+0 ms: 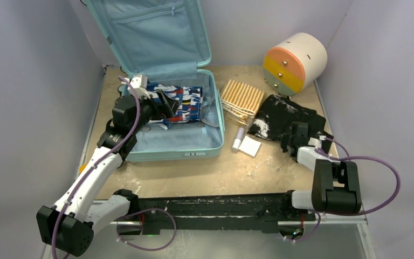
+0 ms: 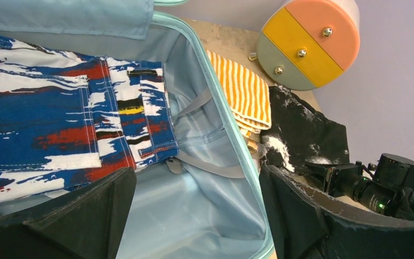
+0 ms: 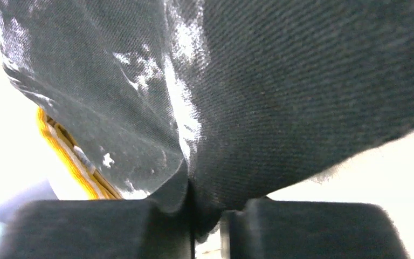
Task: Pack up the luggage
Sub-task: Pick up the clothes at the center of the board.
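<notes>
Luggage [image 1: 172, 150] lies open at the table's 11 o'clock, lid upright. Inside it: one blue-white-red patterned garment [image 1: 186, 102]. Left gripper [image 1: 163, 108] hangs over that garment, jaws apart. Right gripper [image 3: 207, 221], at 3 o'clock, is pinched on a black garment [image 1: 280, 116].

- Worn tan tabletop [image 1: 221, 172], scuffed white.
- Open pale teal hard-shell suitcase [image 1: 172, 154], far left.
- Round cream drawer unit [image 1: 296, 62] on its side, far right corner.
- Folded orange-and-white striped cloth [image 1: 241, 98], just beside the suitcase.
- Black white-streaked garment [image 1: 285, 116], touching the cloth.
- Small lilac tube [image 1: 238, 138] touching a white square card [image 1: 250, 145], near the garment.
</notes>
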You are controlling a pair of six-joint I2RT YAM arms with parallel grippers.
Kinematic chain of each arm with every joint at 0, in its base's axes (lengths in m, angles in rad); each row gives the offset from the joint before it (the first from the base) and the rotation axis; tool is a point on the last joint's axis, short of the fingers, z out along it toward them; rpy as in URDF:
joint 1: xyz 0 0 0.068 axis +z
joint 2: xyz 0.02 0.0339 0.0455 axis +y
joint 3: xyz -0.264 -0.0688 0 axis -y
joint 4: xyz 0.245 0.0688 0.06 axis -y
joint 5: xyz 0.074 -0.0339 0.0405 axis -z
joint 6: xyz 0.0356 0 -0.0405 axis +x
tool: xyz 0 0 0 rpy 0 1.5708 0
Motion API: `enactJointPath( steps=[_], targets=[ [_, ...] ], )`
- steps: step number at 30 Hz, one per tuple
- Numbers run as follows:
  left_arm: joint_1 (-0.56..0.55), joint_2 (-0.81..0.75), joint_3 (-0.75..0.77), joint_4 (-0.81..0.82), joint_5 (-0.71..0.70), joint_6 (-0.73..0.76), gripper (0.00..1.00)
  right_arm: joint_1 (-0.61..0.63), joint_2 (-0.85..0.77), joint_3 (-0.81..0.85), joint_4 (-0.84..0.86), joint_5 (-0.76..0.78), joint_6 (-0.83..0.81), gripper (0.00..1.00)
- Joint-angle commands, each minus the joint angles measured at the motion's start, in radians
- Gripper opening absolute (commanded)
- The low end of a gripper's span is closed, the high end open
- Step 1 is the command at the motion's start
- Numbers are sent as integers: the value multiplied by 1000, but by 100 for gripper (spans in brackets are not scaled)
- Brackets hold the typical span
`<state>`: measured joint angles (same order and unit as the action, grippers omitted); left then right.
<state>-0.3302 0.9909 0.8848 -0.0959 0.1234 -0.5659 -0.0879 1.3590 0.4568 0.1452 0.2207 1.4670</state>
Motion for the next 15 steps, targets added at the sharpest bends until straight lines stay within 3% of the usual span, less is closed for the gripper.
enactJointPath(
  steps=[1, 9, 15],
  targets=[
    [-7, -6, -5, 18, -3, -18, 88, -10, -17, -58, -133, 6, -69, 3],
    [-9, 8, -7, 30, 28, -23, 88, -13, -317, 25, -328, -23, -165, 0],
    [-9, 36, -21, 68, 87, -49, 88, -16, -415, 76, -417, -84, -186, 0]
  ],
)
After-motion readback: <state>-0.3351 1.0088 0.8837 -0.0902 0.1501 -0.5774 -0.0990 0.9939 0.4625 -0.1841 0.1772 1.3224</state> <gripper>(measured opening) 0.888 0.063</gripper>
